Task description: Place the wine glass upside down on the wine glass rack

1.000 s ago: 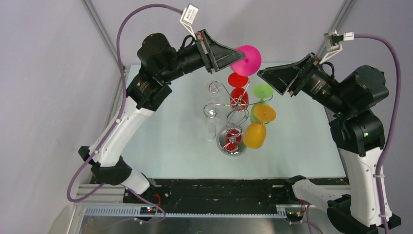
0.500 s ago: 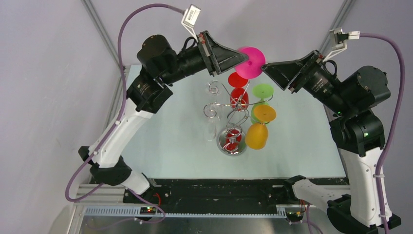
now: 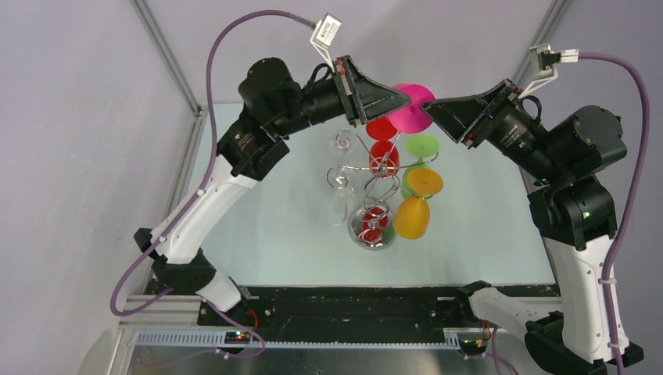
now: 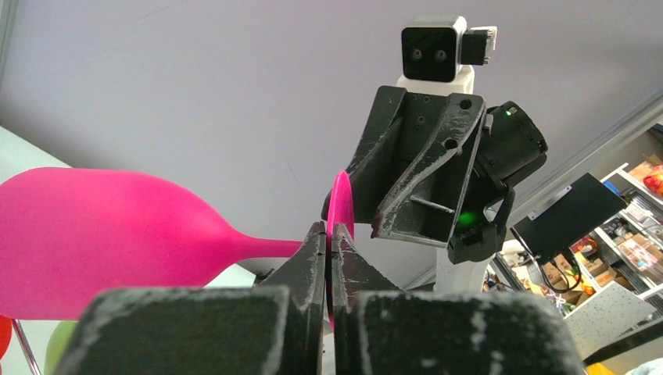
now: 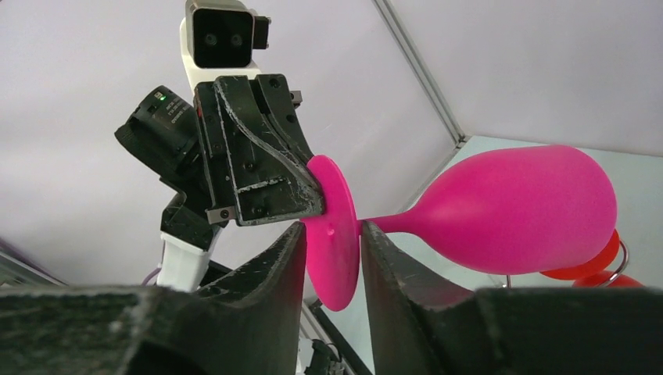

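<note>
While my left end effector [image 4: 328, 234] clamps wine glass [image 4: 102, 234] foot [image 5: 332, 258], stem lies level; right end effector [image 5: 332, 230] straddles same foot, bite unclear.

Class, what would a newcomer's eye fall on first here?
A bright pink wine glass lies sideways in mid-air by the chrome wine glass rack, the left gripper pinching its foot and the right gripper open around that foot. Below, red, green and orange glasses hang on the rack.
</note>
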Tool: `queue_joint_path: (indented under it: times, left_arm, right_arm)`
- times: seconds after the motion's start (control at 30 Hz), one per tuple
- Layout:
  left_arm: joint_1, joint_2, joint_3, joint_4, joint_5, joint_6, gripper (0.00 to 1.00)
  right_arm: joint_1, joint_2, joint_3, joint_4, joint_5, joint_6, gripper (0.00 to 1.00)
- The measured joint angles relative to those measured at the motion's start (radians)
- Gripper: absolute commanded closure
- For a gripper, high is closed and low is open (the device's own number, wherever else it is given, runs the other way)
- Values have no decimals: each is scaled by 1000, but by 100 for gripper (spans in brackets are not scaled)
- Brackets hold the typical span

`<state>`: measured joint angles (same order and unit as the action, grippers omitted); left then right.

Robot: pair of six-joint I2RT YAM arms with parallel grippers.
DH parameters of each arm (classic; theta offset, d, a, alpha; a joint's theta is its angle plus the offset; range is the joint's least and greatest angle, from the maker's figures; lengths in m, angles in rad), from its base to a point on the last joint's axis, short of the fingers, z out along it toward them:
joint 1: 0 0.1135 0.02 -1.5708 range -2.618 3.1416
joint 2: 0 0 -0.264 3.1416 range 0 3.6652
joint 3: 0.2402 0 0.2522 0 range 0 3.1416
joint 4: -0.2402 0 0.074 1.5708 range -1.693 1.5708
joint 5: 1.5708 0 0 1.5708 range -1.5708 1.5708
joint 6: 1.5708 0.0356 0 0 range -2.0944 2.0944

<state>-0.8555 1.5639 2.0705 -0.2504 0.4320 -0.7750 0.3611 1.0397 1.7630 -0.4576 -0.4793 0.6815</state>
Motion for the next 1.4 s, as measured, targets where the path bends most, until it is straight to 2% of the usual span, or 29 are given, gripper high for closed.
queue_joint_path:
  times: [0.3, 0.37, 0.4, 0.63, 0.77, 0.9, 1.03, 1.23, 1.4]
  left_arm:
    - [-3, 7, 13, 0, 10, 0, 97]
    - [-3, 9, 16, 1, 14, 0, 89]
    - [-3, 10, 19, 1, 15, 0, 81]
    - [-6, 10, 20, 4, 19, 15, 37]
    - [-8, 10, 20, 8, 19, 24, 22]
    - [-3, 3, 12, 11, 14, 42, 17]
    - [32, -54, -71, 23, 13, 51, 16]
    - [185, -235, -327, 31, -10, 68, 15]
    - [357, -424, -596, 30, -11, 86, 15]
  right_arm:
    - [0, 0, -14, 8, 0, 6, 90]
    - [0, -1, -14, 15, -1, 10, 98]
    - [0, -3, -14, 17, -2, 16, 100]
    - [2, -31, -33, 24, 11, 14, 100]
    - [2, -60, -54, 22, 66, 1, 100]
    - [2, -126, -77, -3, 215, -28, 100]
    - [2, -207, -78, -87, 416, -47, 100]
    - [1, -353, -81, -315, 712, -17, 100]
    - [3, -462, -183, -477, 829, 32, 100]
